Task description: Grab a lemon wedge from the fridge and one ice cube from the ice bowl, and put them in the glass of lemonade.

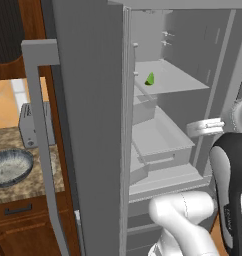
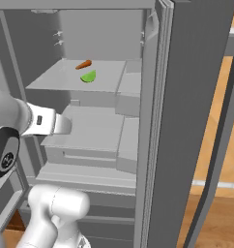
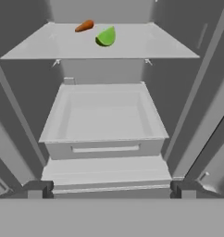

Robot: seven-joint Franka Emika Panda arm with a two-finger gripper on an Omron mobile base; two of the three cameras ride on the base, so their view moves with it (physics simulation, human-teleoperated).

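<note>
The fridge [image 1: 88, 125] stands with both doors swung wide, its grey inside facing me. A green lemon wedge [image 1: 150, 79] [image 2: 89, 76] [image 3: 106, 37] lies on the upper shelf. My gripper [image 1: 195, 129] [image 2: 65, 127] [image 3: 111, 190] is open and holds nothing. It hovers in front of the fridge at drawer height, below and short of the wedge. The ice bowl [image 1: 10, 167] sits on the stone counter to the left of the fridge. The glass of lemonade is out of view.
A small orange vegetable [image 2: 83, 64] [image 3: 84, 26] lies just behind the wedge on the same shelf. An empty grey drawer [image 3: 104, 120] sits below the shelf. A silver toaster [image 1: 30, 125] stands behind the bowl. The door [image 2: 186, 97] flanks the opening on the right.
</note>
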